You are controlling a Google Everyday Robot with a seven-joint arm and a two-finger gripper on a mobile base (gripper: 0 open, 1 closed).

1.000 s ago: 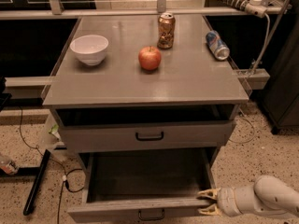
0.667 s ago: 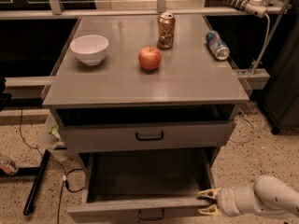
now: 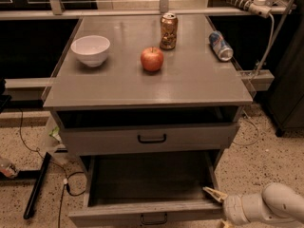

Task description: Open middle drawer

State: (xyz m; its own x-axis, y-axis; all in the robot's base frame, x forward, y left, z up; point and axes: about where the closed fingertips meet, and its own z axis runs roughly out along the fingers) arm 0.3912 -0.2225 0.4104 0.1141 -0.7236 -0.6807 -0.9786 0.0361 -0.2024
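The middle drawer [image 3: 142,213] is pulled far out of the grey cabinet, and its plain grey inside [image 3: 149,177] shows. Its small black loop handle [image 3: 154,218] is at the bottom edge of the view. My gripper [image 3: 217,208] is at the drawer's front right corner, on the end of a white arm [image 3: 270,205] that comes in from the lower right. Its fingers are spread, with one yellowish fingertip [image 3: 212,193] over the drawer's right rim and the other low by the drawer front. It holds nothing that I can see.
The upper drawer [image 3: 152,138] stands slightly out under the cabinet top [image 3: 118,87]. On the top are a white bowl [image 3: 90,49], a red apple [image 3: 152,59], an upright can [image 3: 168,31] and a can lying on its side [image 3: 221,45]. Cables and a black bar [image 3: 38,184] lie on the floor at left.
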